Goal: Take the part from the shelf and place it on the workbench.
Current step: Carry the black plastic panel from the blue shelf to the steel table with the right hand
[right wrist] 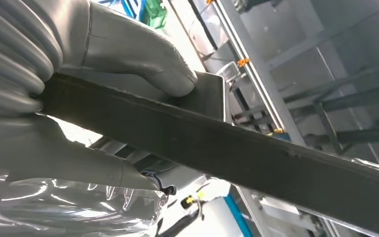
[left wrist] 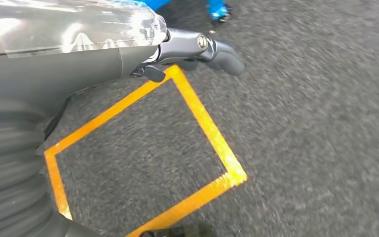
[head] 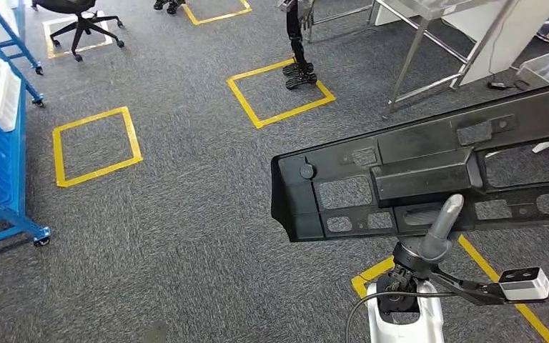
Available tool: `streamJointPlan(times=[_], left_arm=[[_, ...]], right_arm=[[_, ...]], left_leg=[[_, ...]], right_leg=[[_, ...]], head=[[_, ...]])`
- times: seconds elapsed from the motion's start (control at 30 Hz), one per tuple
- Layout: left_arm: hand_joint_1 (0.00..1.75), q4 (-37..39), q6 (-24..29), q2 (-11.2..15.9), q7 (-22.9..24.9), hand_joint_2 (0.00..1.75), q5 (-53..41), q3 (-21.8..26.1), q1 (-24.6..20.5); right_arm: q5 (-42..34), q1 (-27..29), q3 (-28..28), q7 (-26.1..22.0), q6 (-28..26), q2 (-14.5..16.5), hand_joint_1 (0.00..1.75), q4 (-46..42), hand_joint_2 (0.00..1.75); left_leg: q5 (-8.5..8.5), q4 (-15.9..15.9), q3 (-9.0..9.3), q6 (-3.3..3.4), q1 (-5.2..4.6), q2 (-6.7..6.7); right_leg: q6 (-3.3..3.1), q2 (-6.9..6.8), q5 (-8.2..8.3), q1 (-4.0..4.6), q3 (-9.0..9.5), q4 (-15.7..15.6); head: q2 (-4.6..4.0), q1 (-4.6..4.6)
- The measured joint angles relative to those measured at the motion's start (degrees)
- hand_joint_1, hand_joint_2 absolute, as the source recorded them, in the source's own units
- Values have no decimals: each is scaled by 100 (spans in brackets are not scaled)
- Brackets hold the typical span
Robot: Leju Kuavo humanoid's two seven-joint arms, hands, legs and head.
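Grey carpet (head: pixel 186 236) marked with yellow tape squares (head: pixel 96 145)
Right hand (right wrist: pixel 128 59) clamps long black moulded part (head: pixel 414 179), thumb across it; left hand (left wrist: pixel 197 49) holds nothing, fingers extended

A matt black plastic part (head: pixel 414 182) is seen at right, above rough grey carpet (head: pixel 186 214); glossy yellow tape (head: pixel 96 146) and a metal table frame (head: pixel 429 50) are seen.

Long black moulded plastic part (head: pixel 429 179) with cut-out openings, held flat-ish, slightly tilted, above grey carpet
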Motion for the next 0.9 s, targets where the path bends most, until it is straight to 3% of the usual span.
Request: streamJointPlan(times=[0.07, 0.1, 0.17, 0.23, 0.3, 0.37, 0.43, 0.5, 0.57, 0.6, 0.63, 0.7, 0.77, 0.8, 0.87, 0.9], left_arm=[[0, 0, -1, 6, -1, 175, 34, 1, 41], [0, 0, -2, 8, -3, 175, 46, 1, 55], [0, 0, -1, 11, -14, 175, 58, 2, 63], [0, 0, 0, 20, -32, 175, 62, 2, 63], [0, 0, 0, 29, -51, 175, 66, 1, 64], [0, 0, 1, 29, -63, 175, 66, 1, 55], [0, 1, 1, 29, -66, 175, 57, 2, 40], [0, 2, 1, 31, -60, 175, 35, 1, 45], [0, 2, 1, 35, -45, 175, 17, -1, 69], [0, 2, 1, 38, -37, 175, 12, -2, 75], [0, 2, 1, 41, -31, 175, 9, -4, 76], [0, 2, 1, 44, -21, 175, -10, -18, 71], [0, 2, 1, 49, -13, 175, -38, -46, 64], [0, 2, 1, 52, -10, 175, -49, -59, 62], [0, 2, 0, 57, -7, 175, -59, -78, 49], [0, 2, 0, 57, -5, 175, -62, -84, 36]], right_arm=[[0, -10, 0, 4, -14, 4, 175, 20, 175], [-1, -10, 0, 3, -23, 4, 175, 29, 175], [-1, -14, 0, 1, -42, 4, 175, 38, 175], [-4, -27, 0, -3, -66, 5, 175, 38, 175], [-11, -37, 0, -5, -92, 8, 175, 38, 175], [-17, -36, 0, -5, -107, 9, 175, 37, 175], [-21, -43, 0, -8, -129, 9, 175, 33, 175], [-25, -50, 0, -9, -168, 9, 175, 32, 175], [-31, -24, -3, -9, -193, 7, 175, 34, 175], [-34, -3, -5, -10, -194, 5, 175, 36, 175], [-37, 12, -9, -11, -194, 3, 175, 36, 175], [-39, 24, -16, -16, -190, 2, 175, 34, 175], [-41, 24, -25, -27, -188, 2, 175, 27, 175], [-43, 25, -32, -36, -187, 1, 175, 23, 175], [-46, 35, -60, -51, -187, -2, 175, 15, 175], [-48, 41, -77, -56, -187, -2, 175, 6, 175]], left_leg=[[-225, 705, -369, -16, 2, -99], [-170, 774, -431, -16, 2, -109], [248, 218, -225, 2, 10, -181], [575, -553, 98, 33, 32, -456], [616, -850, 227, 66, 29, -626], [635, -894, 256, 122, 24, -514], [671, -964, 292, 202, 40, -358], [681, -1003, 311, 251, 31, -189], [664, -1001, 312, 257, 16, -13], [651, -1000, 319, 253, 14, 75], [636, -998, 332, 244, 14, 157], [592, -998, 387, 207, 13, 313], [543, -996, 442, 143, -10, 434], [524, -998, 463, 105, -20, 487], [493, -1011, 504, 32, -21, 587], [455, -986, 515, -1, -12, 539]], right_leg=[[-16, 167, -3, 11, 2, 9], [-15, 261, -6, 15, 4, 17], [2, 449, -20, 10, 14, 48], [44, 614, -44, 3, -3, 102], [113, 752, -43, -21, -56, 130], [191, 871, -23, -44, -93, 117], [242, 643, -140, -22, -183, 292], [276, 214, -471, -6, -498, 922], [312, 36, -730, -26, -873, 1629], [327, 4, -711, -40, -940, 1740], [338, -24, -593, -53, -888, 1628], [334, -225, -211, -58, -467, 819], [274, -421, -15, -16, -128, 179], [235, -442, -22, 9, -87, 91], [156, -297, -20, 24, -94, 94], [122, -224, -13, 13, -87, 77]], head=[[0, 0], [0, 0], [0, 1], [0, 1], [0, 1], [0, 1], [0, 3], [0, 6], [0, 7], [0, 7], [0, 7], [0, 8], [0, 7], [0, 7], [0, 5], [0, 6]])
